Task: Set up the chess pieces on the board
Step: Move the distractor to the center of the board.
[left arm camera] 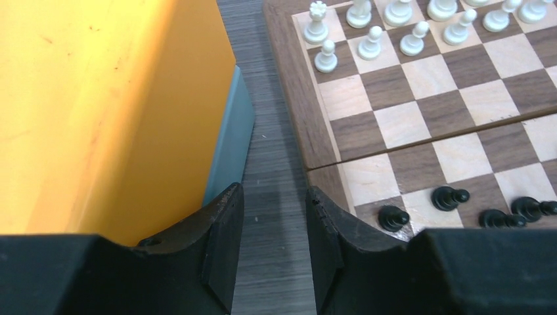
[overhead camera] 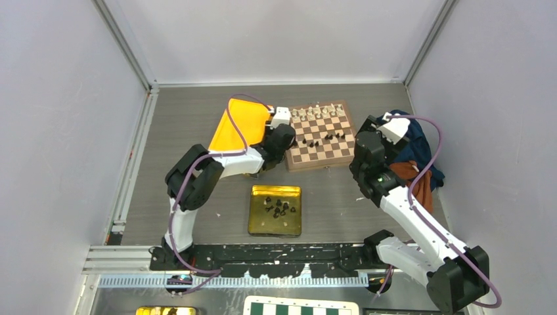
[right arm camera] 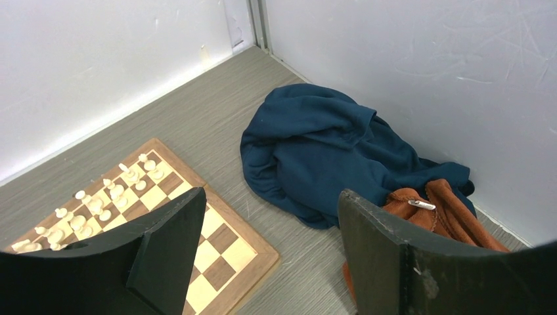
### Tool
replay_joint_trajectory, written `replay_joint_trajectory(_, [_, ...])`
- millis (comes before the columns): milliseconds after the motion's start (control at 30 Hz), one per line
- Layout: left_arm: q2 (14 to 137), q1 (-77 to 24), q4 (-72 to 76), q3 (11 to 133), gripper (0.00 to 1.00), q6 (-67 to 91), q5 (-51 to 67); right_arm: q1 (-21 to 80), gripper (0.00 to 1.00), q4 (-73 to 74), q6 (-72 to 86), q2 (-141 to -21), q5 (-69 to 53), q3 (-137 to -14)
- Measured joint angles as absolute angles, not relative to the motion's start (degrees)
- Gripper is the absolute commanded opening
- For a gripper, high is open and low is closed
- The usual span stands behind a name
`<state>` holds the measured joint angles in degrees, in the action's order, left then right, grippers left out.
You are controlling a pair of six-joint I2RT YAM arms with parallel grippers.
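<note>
The wooden board (overhead camera: 322,134) lies at the back centre of the table. Cream-white chess pieces (left arm camera: 325,56) stand in its two far rows. Several black pieces (left arm camera: 448,197) sit spread across its middle rows, some lying on their sides. More black pieces (overhead camera: 278,208) lie in a gold tray (overhead camera: 259,223). My left gripper (left arm camera: 274,223) hangs open and empty over the strip of table just off the board's left rim (left arm camera: 292,98). My right gripper (right arm camera: 269,223) is wide open and empty off the board's right edge (right arm camera: 253,239).
An orange bin (overhead camera: 240,125) lies tilted just left of the board, close beside my left fingers (left arm camera: 223,243). A blue cloth (right arm camera: 315,144) and an orange-brown cloth (right arm camera: 453,210) are heaped in the back right corner. A green-and-white checkered board (overhead camera: 302,307) shows at the near edge.
</note>
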<state>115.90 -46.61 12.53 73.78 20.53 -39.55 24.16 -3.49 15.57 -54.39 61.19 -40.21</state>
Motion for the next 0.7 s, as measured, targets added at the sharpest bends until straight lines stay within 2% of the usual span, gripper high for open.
replay_joint_trajectory(267, [115.90, -41.52, 12.03, 73.54, 0.41, 21.30, -36.82, 24.51, 0.79, -2.74, 15.64, -54.39, 61.10, -40.21])
replay_joint_trajectory(700, [113.71, -27.62, 10.48, 71.35, 0.40, 22.46, -31.83, 24.71, 0.80, -3.16, 15.84, -58.52, 60.29, -40.21])
